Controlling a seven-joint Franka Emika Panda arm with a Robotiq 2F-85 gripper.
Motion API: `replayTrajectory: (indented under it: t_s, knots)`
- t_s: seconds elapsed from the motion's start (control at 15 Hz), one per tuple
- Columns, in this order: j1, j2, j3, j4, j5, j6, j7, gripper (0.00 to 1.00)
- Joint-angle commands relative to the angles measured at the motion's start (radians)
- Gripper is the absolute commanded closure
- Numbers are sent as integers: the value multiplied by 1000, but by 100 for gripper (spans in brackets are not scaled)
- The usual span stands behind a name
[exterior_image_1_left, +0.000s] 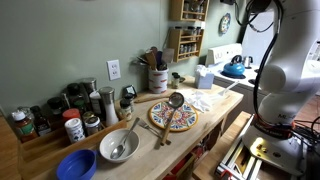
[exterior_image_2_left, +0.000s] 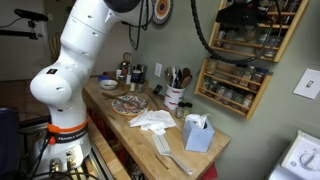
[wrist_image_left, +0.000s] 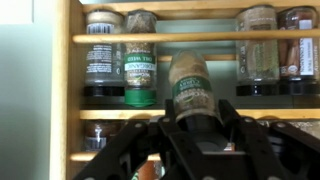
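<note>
In the wrist view the claw is clamped on a jar with a green label. It grips the cap end, so the glass and the label stay free. The jar stands upright just in front of the rack, at its middle shelf, beside another green jar. Thin rails cross each shelf and keep the jars from tipping out.
</note>
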Motion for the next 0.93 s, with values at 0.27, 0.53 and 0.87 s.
replayTrajectory:
  t_s: [0.27,0.53,0.87]
  knots:
    - [-18,-188,57,-242,-5,7,-113,79]
    - [44,-287,68,-379,-105,3,-128,79]
    - [124,-395,86,-522,-291,2,-88,79]
